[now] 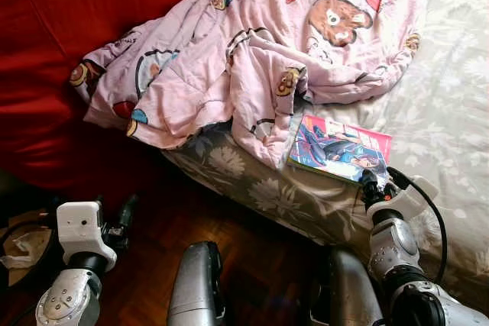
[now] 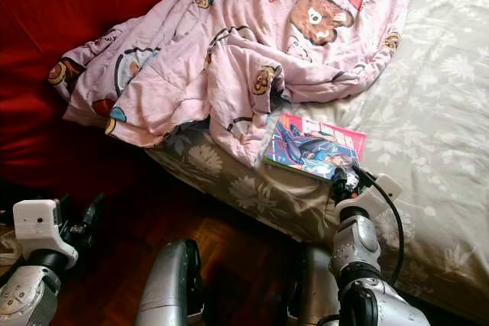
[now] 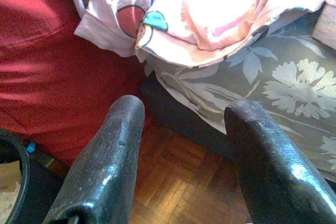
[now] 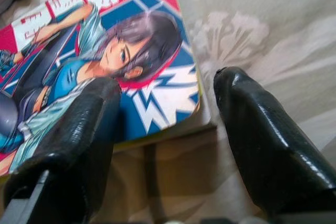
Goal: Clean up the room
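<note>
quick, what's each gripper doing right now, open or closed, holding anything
Left gripper: open, empty, over the floor beside the bed.
Right gripper: open, straddling the comic book's corner, not gripping it.

A red cover (image 1: 53,51) hangs beside the parquet floor (image 1: 252,257) (dark wood, glossy)

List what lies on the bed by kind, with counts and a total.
Blanket: 1
Comic book: 1
Total: 2
The right tool is open at the book's corner.
</note>
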Controlling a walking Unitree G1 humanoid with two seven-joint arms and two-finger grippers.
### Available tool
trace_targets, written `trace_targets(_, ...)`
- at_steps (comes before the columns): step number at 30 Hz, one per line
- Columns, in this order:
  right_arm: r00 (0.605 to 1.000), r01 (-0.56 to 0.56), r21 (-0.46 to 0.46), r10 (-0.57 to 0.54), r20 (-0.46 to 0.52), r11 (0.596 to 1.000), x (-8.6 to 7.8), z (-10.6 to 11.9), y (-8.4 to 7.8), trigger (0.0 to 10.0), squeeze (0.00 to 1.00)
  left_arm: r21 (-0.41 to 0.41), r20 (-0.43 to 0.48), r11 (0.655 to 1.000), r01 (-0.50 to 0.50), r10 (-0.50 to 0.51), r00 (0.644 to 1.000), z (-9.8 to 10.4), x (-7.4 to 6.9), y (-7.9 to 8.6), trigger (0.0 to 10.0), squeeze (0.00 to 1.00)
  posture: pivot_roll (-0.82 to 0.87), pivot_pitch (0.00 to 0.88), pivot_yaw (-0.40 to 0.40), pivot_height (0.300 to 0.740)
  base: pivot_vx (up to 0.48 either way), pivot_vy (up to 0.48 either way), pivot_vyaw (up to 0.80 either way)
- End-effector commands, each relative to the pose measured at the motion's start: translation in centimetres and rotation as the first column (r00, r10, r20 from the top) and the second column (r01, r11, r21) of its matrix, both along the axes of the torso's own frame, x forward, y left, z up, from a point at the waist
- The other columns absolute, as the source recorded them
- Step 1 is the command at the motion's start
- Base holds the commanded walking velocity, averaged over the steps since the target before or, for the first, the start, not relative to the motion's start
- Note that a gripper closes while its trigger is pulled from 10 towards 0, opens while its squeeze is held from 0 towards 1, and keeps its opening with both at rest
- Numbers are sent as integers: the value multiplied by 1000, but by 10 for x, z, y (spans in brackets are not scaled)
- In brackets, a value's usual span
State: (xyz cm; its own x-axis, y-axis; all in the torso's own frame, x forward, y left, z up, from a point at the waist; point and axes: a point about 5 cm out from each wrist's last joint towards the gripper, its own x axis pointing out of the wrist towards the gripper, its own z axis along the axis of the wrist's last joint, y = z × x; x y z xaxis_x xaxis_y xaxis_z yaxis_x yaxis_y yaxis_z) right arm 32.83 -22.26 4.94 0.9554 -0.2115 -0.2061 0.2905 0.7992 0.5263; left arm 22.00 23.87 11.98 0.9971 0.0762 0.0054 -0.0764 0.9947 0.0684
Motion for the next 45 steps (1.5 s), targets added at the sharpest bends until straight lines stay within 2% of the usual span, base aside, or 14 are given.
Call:
trace_targets(1, 997, -24, 58, 28, -73, 998, -10, -18, 10, 10000, 0, 16, -36, 1000, -12, 12, 999, -4, -5, 5, 10000, 0, 307, 301, 104, 572, 0, 0, 0)
trace_targets(4, 993, -68, 110, 79, -90, 992, -12, -25, 18, 10000, 0, 19, -37, 1000, -9, 10, 999, -3, -6, 5, 10000, 0, 311, 301, 105, 572, 0, 0, 0)
trace_targets(13, 986, -75, 217, 105, -132, 973, -24, -41, 25, 10000, 0, 35, -44, 999, -11, 12, 999, -2, -9, 7, 10000, 0, 322, 313, 110, 572, 0, 0, 0)
trace_targets(16, 982, -56, 304, 107, -154, 951, -31, -50, 29, 10000, 0, 40, -49, 999, -10, 12, 999, -2, -11, 8, 10000, 0, 326, 315, 112, 572, 0, 0, 0)
trace_targets(24, 979, -60, 370, 128, -161, 927, -37, -56, 36, 10000, 0, 50, -56, 999, -8, 10, 998, -2, -13, 9, 10000, 0, 330, 322, 114, 572, 0, 0, 0)
trace_targets(27, 980, -17, 418, 98, -172, 908, -40, -60, 34, 10000, 0, 54, -60, 999, -5, 9, 998, -1, -15, 9, 10000, 0, 337, 326, 118, 572, 0, 0, 0)
trace_targets(31, 977, 32, 419, 60, -204, 907, -45, -64, 30, 10000, 0, 59, -66, 998, -1, 5, 998, -1, -18, 9, 10000, 0, 341, 334, 126, 572, 0, 0, 0)
trace_targets(35, 972, 133, 410, -38, -230, 903, -50, -66, 17, 10000, 0, 63, -71, 998, 5, 0, 997, 0, -18, 10, 10000, 0, 343, 335, 131, 572, 0, 0, 0)
trace_targets(38, 974, 124, 422, -30, -223, 898, -50, -66, 18, 10000, 0, 62, -72, 998, 5, 0, 997, 0, -18, 10, 10000, 0, 342, 334, 131, 572, 0, 0, 0)
trace_targets(40, 975, 69, 417, 28, -222, 906, -48, -66, 25, 10000, 0, 65, -72, 998, 8, -4, 997, 0, -17, 11, 10000, 0, 341, 334, 131, 572, 0, 0, 0)
trace_targets(45, 968, -7, 470, 124, -219, 882, -45, -67, 43, 10000, 0, 74, -70, 997, 12, -7, 998, 2, -14, 11, 10000, 0, 346, 326, 134, 572, 0, 0, 0)
